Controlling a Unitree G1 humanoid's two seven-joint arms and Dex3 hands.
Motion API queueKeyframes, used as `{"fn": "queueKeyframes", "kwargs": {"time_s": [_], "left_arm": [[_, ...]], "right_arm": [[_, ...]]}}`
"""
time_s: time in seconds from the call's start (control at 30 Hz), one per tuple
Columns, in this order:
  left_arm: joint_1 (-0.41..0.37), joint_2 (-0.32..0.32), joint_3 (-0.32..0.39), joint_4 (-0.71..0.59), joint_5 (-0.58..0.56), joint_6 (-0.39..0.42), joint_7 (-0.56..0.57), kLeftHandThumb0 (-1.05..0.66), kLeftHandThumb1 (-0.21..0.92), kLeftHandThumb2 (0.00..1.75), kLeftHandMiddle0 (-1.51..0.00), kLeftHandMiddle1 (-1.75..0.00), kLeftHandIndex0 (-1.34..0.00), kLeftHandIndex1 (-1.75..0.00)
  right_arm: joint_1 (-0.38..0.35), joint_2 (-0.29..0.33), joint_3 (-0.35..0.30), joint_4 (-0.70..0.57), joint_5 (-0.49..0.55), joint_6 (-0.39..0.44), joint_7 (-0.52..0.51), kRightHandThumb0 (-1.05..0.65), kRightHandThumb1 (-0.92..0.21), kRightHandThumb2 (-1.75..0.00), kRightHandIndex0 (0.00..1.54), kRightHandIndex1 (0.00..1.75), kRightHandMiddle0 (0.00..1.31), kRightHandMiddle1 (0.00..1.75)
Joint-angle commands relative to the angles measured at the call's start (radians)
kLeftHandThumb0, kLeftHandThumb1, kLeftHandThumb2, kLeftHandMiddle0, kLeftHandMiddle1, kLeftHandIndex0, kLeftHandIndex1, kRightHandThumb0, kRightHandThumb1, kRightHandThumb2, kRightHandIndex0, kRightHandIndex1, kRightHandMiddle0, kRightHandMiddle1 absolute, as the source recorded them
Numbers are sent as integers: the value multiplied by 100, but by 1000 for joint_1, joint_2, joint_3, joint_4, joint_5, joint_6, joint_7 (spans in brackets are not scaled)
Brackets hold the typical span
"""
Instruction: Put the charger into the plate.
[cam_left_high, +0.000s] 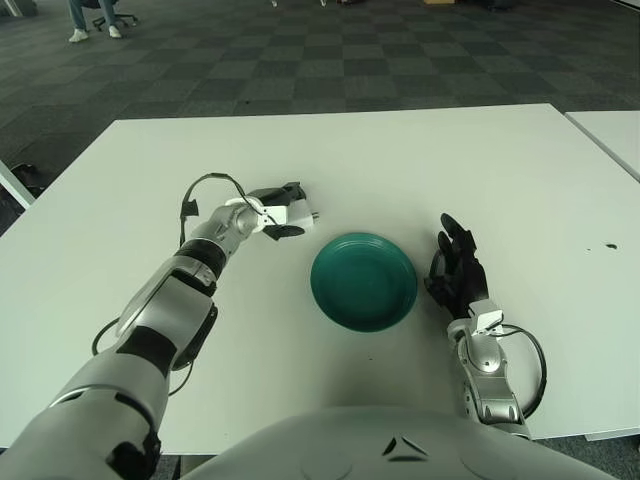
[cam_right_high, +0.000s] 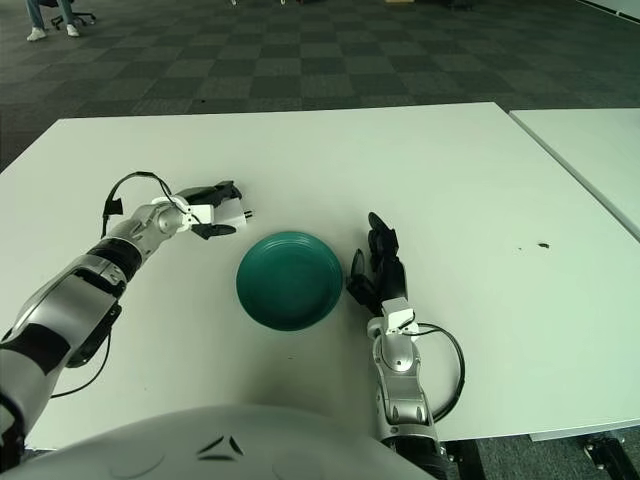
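A small white charger (cam_left_high: 296, 213) with metal prongs pointing right lies at my left hand (cam_left_high: 278, 212), whose black fingers are still open around it. The hand is to the upper left of the round teal plate (cam_left_high: 363, 280), with the charger a short way from the plate's rim. I cannot tell whether the charger is touching the table. My right hand (cam_left_high: 455, 265) shows just right of the plate, fingers extended and holding nothing.
The white table (cam_left_high: 480, 170) spreads wide around the plate. A second table (cam_left_high: 615, 130) stands at the far right edge. A small dark speck (cam_left_high: 609, 244) marks the table to the right. Dark checkered carpet lies beyond the far edge.
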Motion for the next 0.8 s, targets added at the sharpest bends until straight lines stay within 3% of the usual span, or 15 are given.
{"fn": "queueKeyframes", "kwargs": {"time_s": [0.0,0.07,0.1,0.13,0.17,0.23,0.3,0.4,0.53,0.63,0.77], "left_arm": [[30,-23,-25,37,16,24,8,-103,92,74,-41,-6,-2,-98],[34,-29,-30,39,23,45,40,-102,92,74,-46,-14,-4,-108],[38,-34,-32,41,26,57,65,-100,92,73,-43,-33,-5,-118],[40,-38,-34,43,28,64,84,-95,92,70,-40,-76,-6,-133],[44,-41,-37,45,31,67,109,-92,92,69,-37,-107,-6,-144],[50,-45,-42,48,35,64,160,-85,92,63,-42,-140,-10,-159],[55,-45,-47,51,41,54,208,-62,83,70,-50,-157,-20,-167],[58,-47,-58,60,50,46,265,-47,70,83,-60,-169,-32,-172],[62,-51,-66,78,56,48,322,-42,58,98,-68,-173,-41,-174],[65,-57,-63,87,52,50,362,-14,34,128,-66,-174,-48,-171],[67,-64,-55,91,43,48,407,-3,25,138,-67,-170,-48,-174]], "right_arm": [[27,-1,-9,45,13,57,8,-87,-92,-89,12,0,0,38],[26,-1,-10,44,14,57,9,-87,-92,-89,12,0,0,38],[26,-2,-9,42,13,57,9,-87,-92,-89,12,0,0,38],[26,-2,-9,40,12,58,10,-87,-92,-89,12,0,0,38],[26,-3,-10,40,12,57,12,-87,-92,-89,13,0,0,38],[25,-6,-11,40,12,57,15,-87,-92,-89,13,0,0,38],[24,-7,-11,39,12,58,18,-87,-92,-89,13,0,0,38],[23,-8,-14,39,14,60,21,-87,-92,-89,13,0,0,39],[21,-8,-17,41,12,59,20,-86,-92,-88,12,0,0,39],[20,-7,-19,42,14,58,20,-86,-92,-88,12,0,0,39],[18,-6,-21,44,17,59,22,-86,-92,-88,12,0,0,40]]}}
